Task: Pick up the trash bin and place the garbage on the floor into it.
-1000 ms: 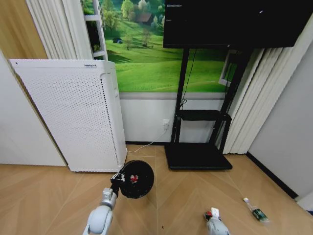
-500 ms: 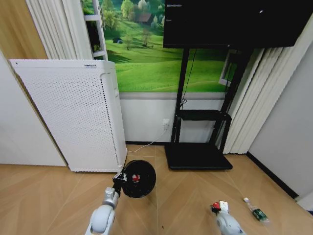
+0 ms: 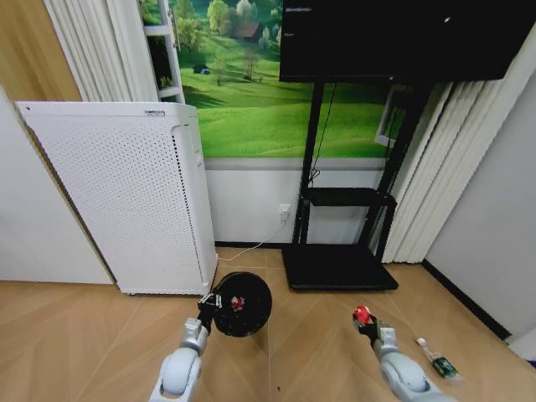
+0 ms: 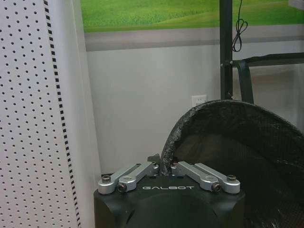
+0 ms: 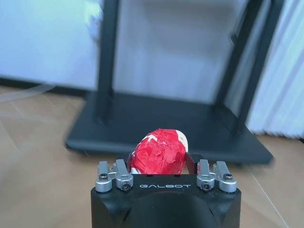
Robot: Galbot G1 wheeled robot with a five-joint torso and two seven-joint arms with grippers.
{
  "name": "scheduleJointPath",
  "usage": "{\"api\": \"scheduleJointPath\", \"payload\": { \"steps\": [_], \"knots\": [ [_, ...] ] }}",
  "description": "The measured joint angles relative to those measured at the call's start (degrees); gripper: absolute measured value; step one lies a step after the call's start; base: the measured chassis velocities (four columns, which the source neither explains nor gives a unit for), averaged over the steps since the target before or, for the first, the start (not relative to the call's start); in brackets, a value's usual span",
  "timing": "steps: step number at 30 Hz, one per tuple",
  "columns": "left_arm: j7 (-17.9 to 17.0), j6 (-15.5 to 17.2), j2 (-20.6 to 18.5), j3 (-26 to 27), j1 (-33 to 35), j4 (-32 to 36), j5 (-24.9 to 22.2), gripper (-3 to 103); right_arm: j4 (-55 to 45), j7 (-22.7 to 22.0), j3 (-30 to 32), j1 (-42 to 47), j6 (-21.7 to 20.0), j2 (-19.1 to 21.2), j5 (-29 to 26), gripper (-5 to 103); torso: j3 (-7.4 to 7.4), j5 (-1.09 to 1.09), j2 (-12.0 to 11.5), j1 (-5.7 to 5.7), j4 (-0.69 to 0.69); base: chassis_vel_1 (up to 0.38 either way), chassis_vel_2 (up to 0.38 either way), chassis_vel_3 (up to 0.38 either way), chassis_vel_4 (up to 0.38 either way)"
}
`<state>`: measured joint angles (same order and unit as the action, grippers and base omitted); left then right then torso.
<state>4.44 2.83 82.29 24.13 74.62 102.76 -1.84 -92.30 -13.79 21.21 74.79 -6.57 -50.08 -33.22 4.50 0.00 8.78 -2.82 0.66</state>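
Lifted higher: right hand (image 3: pixel 363 318) gripping red scrap (image 5: pixel 158 152); left hand (image 3: pixel 207 304) clamping trash bin (image 3: pixel 244 303) rim above wood floor (image 3: pixel 84 335); bottle (image 3: pixel 440 363) fully in view.

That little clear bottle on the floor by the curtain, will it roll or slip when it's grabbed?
The clear bottle lies on its side on smooth wood floor, so a nudge would probably roll it. It looks small and likely light, so it could skid away from closing fingers.

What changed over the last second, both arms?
The right gripper, shut on the red scrap, rose from the view's bottom edge. The left gripper, holding the trash bin by its rim, drifted slightly toward the right arm. The bottle stayed on the floor.
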Motion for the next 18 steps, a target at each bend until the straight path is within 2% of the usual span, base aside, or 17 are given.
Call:
{"api": "scheduleJointPath", "payload": {
  "steps": [3,4,6,7,9,10,11,13,14,16,18],
  "knots": [
    [0.0,0.0,0.2,0.3,0.5,0.6,0.1,4,-5.0,4.9,1.1,2.0,5.2,2.0,0.3,60,0.0,0.0,0.0,0.0,0.01,0.0,0.0,0.0,0.0],
    [0.0,0.0,0.2,0.3,0.5,0.6,0.1,4,-5.0,4.9,1.1,2.0,5.2,2.0,0.3,60,0.0,0.0,0.0,0.0,0.01,0.0,0.0,0.0,0.0],
    [-0.1,0.0,0.2,0.6,0.5,0.7,0.1,4,-6.5,8.3,1.8,2.9,9.5,3.1,0.6,60,0.0,0.0,0.0,0.0,0.01,0.0,0.0,0.0,0.0],
    [-0.1,0.0,0.2,0.6,0.5,0.7,0.1,4,-6.5,8.3,1.8,2.9,9.5,3.1,0.6,60,0.0,0.0,0.0,0.0,0.01,0.0,0.0,0.0,0.0],
    [-0.1,0.1,0.2,1.0,0.2,0.7,0.1,4,-6.5,13.3,2.2,3.1,14.9,3.7,1.2,60,0.0,0.0,0.0,0.0,0.02,0.0,0.0,0.0,0.0],
    [-0.1,0.2,0.2,1.1,-0.1,0.7,0.1,4,-6.0,17.3,2.3,3.1,18.5,4.1,1.2,60,0.0,0.0,0.0,0.0,0.0,0.0,0.0,0.0,0.0],
    [-0.1,0.2,0.2,1.1,-0.1,0.7,0.1,4,-6.0,17.3,2.3,3.1,18.5,4.1,1.2,60,0.0,0.0,0.0,0.0,0.0,0.0,0.0,0.0,0.0],
    [-0.1,0.5,0.2,1.1,-0.9,0.5,-0.1,4,-5.5,24.7,2.5,3.1,23.7,4.6,0.6,58,0.0,0.01,0.0,0.0,0.01,0.0,0.0,0.0,0.0],
    [-0.1,0.5,0.2,1.1,-0.9,0.5,-0.1,4,-5.5,24.7,2.5,3.1,23.7,4.6,0.6,58,0.0,0.01,0.0,0.0,0.01,0.0,0.0,0.0,0.0],
    [-0.2,0.7,0.2,1.0,-1.7,0.1,-0.1,4,-5.7,30.7,2.8,3.5,27.9,4.9,0.3,57,0.0,0.0,0.0,0.0,0.01,0.0,0.0,0.0,0.0],
    [-0.2,0.8,0.4,0.8,-2.6,-0.4,-0.2,4,-6.9,34.5,2.8,4.0,30.1,5.0,0.3,57,0.0,0.01,0.0,0.0,0.01,0.0,0.0,0.0,0.0]
  ]
}}
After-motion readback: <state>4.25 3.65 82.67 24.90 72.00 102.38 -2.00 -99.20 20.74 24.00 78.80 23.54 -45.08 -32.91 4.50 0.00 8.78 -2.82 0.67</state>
